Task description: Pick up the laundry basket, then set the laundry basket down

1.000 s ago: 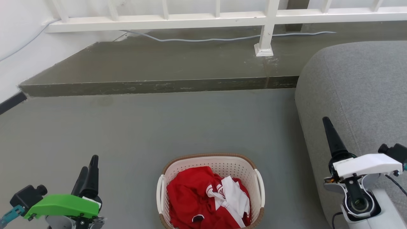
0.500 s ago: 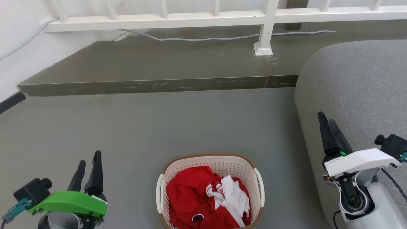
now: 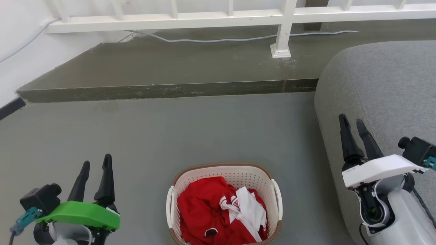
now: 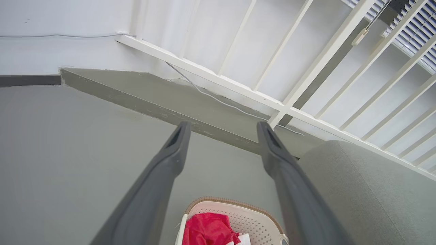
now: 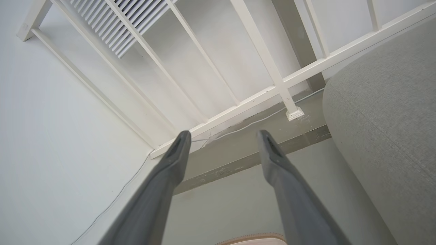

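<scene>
Spread and empty, the left gripper [image 3: 97, 160] hangs well off to the left of the laundry basket [image 3: 223, 165]. The right gripper [image 3: 351, 119], fingers likewise parted and holding nothing, is off to the basket's right and farther back, against the grey sofa [image 3: 381, 85]. The basket stands on the grey floor [image 3: 204, 129], touched by neither (red and white clothes [image 3: 201, 211] heaped inside). Beyond the basket runs a low step [image 3: 153, 90] under a white railing [image 3: 204, 15].

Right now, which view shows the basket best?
The head view: the basket appears nearly whole from above, with red clothes inside. The left wrist view shows its far end at the bottom edge; the right wrist view, a sliver of rim.
</scene>
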